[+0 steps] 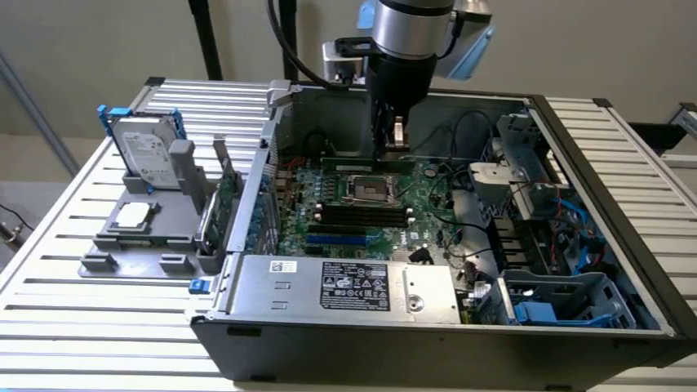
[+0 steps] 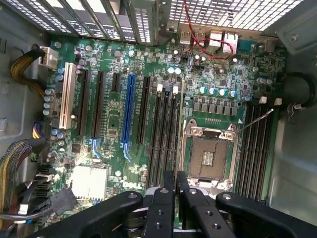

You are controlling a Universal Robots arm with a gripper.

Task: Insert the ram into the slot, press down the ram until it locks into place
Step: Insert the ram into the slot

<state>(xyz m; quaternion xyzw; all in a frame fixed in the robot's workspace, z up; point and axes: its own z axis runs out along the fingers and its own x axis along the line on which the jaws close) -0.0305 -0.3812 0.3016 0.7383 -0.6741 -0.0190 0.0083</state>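
Between end effector (image 2: 176, 179) jaws: ram (image 2: 178, 124), above slot (image 2: 166, 134).

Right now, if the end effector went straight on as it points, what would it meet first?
Likely a black memory slot: the ram in the end effector hangs edge-down over them. Depth is unclear.

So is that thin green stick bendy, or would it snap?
Probably stiff: the ram sticks straight out from the gripper without drooping. Likely light, since it looks so thin edge-on. Probably fragile too, being a thin board, so hard sideways pushes could crack it.
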